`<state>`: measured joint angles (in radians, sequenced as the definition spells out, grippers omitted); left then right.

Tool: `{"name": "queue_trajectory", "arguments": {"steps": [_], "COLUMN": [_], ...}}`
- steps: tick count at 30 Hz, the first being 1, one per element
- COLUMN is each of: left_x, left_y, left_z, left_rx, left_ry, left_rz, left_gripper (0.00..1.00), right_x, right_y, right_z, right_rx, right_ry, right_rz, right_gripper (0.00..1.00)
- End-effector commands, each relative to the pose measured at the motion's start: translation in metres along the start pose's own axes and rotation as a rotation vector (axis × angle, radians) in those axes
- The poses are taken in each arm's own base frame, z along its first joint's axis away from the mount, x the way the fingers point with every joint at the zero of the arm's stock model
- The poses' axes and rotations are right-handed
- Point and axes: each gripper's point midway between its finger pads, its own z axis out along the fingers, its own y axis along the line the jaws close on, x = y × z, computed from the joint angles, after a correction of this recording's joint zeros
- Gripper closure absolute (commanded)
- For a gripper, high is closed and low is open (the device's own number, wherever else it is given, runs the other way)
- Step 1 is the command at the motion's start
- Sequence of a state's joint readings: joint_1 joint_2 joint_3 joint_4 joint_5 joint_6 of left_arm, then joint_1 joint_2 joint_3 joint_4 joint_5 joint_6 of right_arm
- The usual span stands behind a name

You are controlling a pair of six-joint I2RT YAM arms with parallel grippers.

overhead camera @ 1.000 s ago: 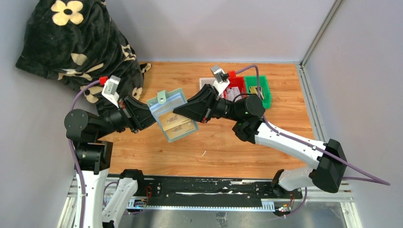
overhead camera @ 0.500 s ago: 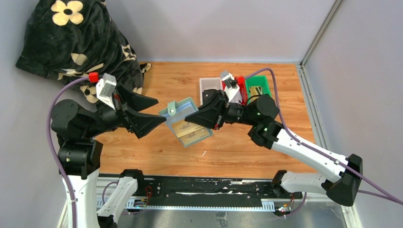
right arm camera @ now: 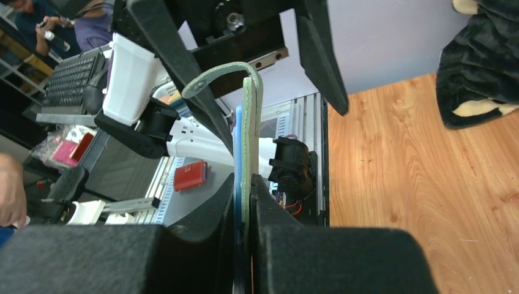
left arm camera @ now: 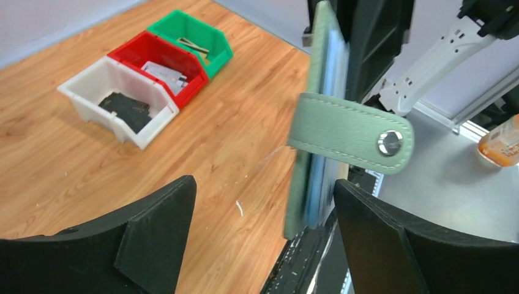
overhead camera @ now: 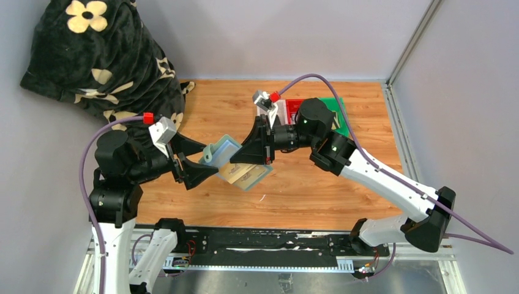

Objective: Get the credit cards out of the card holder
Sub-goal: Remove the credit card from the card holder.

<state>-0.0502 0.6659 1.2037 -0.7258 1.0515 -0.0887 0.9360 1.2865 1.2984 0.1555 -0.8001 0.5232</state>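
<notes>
Near the centre of the overhead frame, clear of the bench (overhead camera: 306,190), you had the card holder (overhead camera: 223,152) pinched edge-on in the right pincer (overhead camera: 248,160), presented so the left pincer (overhead camera: 209,160), jaws spread wide and empty, could straddle its tab end. Tan credit cards (overhead camera: 240,175) showed in the pockets, not yet drawn out.

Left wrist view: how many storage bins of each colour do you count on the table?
white bin: 1
red bin: 1
green bin: 1
Total: 3
</notes>
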Motion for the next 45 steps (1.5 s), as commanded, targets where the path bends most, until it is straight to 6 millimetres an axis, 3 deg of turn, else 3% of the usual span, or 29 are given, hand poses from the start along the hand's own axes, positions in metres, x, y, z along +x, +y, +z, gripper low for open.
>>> {"name": "queue_trajectory", "arguments": {"steps": [1,11,16,20,22,25,27,29,32,35,37,39,45], "left_x": [0.016,0.051,0.059,0.055,0.053,0.051,0.049,0.047,0.042,0.034,0.03,0.027,0.023], "left_y": [0.007,-0.018,-0.013,-0.012,-0.013,-0.014,-0.016,-0.017,-0.017,-0.018,-0.018,-0.018,-0.021], "left_z": [-0.002,0.004,0.008,0.01,0.01,0.01,0.01,0.01,0.011,0.012,0.012,0.013,0.011], "left_rx": [-0.018,0.175,0.173,0.183,0.188,0.195,0.196,0.203,0.21,0.215,0.218,0.215,0.216], "left_ry": [0.038,0.098,0.117,0.122,0.123,0.124,0.125,0.127,0.131,0.131,0.132,0.133,0.127], "left_rz": [0.077,-0.131,-0.153,-0.171,-0.178,-0.194,-0.209,-0.231,-0.264,-0.284,-0.3,-0.315,-0.314], "left_gripper": [0.1,0.17,0.32,0.52,0.65,0.82,0.89,0.93,0.95,0.97,0.98,0.97,0.92], "right_x": [0.011,0.016,0.021,0.025,0.027,0.026,0.024,0.012,0.011,0.023,0.024,0.027,0.019], "right_y": [0.012,0.01,0.017,0.018,0.016,0.015,0.014,0.017,0.022,0.023,0.024,0.022,0.013], "right_z": [0.001,0.022,0.034,0.039,0.039,0.036,0.029,0.021,0.006,-0.005,-0.011,-0.015,-0.013], "right_rx": [-0.067,-0.105,-0.145,-0.159,-0.157,-0.161,-0.177,-0.208,-0.224,-0.204,-0.182,-0.162,-0.095], "right_ry": [0.105,0.187,0.224,0.24,0.245,0.236,0.206,0.127,0.061,0.045,0.017,-0.006,-0.018], "right_rz": [-0.039,-0.018,-0.033,-0.025,-0.017,0.014,0.059,0.06,0.08,0.092,0.08,0.083,0.104], "right_gripper": [1.0,1.0,1.0,1.0,0.93,0.65,0.56,0.52,0.51,0.5,0.51,0.58,0.98]}}
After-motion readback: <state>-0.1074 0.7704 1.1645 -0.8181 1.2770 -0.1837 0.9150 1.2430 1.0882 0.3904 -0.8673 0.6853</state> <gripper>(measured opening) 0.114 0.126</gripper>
